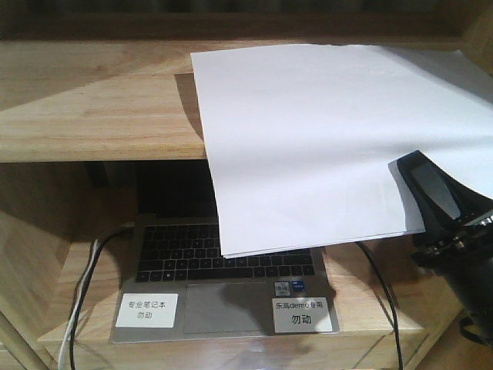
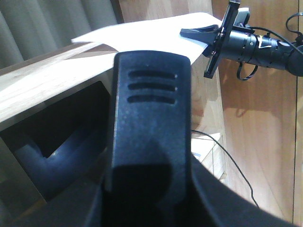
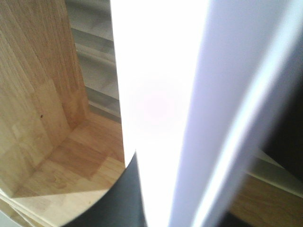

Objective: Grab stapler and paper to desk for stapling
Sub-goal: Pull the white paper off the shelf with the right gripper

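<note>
One paper (image 1: 308, 146) pinched at its right edge by right gripper (image 1: 414, 183), overhanging one laptop (image 1: 223, 285) with two labels (image 1: 147, 310). Left gripper (image 2: 150, 85): clenched.

The paper (image 1: 308, 146) pinched in the right gripper (image 1: 412, 176) is smooth, matt white, glaring to a blank sheen close to that wrist. The finger lying on it is black plastic with a smoother grey inset. The stapler in the left gripper (image 2: 151, 71) shows black plastic with a fine grainy matt skin and three moulded ribs. Beyond and below the right gripper, the shelf (image 1: 92, 116) is pale jointed wood with a low satin finish, and the laptop (image 1: 231, 308) has a matt silver-grey, metal-looking deck with matt black keys.
</note>
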Controlling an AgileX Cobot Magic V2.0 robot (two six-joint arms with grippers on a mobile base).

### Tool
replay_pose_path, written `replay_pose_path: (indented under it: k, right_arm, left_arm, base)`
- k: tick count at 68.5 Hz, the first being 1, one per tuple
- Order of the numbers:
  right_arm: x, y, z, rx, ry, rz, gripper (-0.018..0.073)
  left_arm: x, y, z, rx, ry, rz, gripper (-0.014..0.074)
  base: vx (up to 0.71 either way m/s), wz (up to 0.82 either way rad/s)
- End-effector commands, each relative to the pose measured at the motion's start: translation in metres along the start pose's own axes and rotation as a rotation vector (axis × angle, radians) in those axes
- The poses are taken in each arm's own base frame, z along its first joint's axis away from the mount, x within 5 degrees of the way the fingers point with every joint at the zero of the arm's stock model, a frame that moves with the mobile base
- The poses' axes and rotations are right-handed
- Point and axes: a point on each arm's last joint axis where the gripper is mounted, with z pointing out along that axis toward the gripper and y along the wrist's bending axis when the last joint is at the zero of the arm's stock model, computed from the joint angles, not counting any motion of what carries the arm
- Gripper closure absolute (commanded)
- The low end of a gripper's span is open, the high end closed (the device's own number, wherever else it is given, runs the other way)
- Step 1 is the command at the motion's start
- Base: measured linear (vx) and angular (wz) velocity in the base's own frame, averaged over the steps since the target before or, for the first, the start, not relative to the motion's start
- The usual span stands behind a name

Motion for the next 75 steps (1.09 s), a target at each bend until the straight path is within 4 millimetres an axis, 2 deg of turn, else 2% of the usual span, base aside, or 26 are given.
replay_pose_path:
  k: [1,27,61,75]
  right_arm:
    - [-0.006,0.041,-0.001,-0.35,-0.054,-0.036,0.0568]
    - [-0.013,0.069,-0.005,-0.441,-0.08,-0.11,0.0566]
    - [-0.026,0.081,-0.02,-0.433,-0.164,-0.183,0.0566]
    - [-0.042,0.086,-0.029,-0.429,-0.236,-0.219,0.0566]
  left_arm:
    - [-0.017,0.004,-0.001,-0.024,-0.116,-0.022,0.0603]
    - [-0.017,0.004,-0.001,-0.024,-0.116,-0.022,0.0603]
    - [-0.017,0.004,-0.001,-0.024,-0.116,-0.022,0.0603]
    - [-0.017,0.004,-0.001,-0.024,-0.116,-0.022,0.0603]
  base:
    - [0.0,0.0]
    - [0.0,0.0]
    - [0.0,0.0]
    - [0.0,0.0]
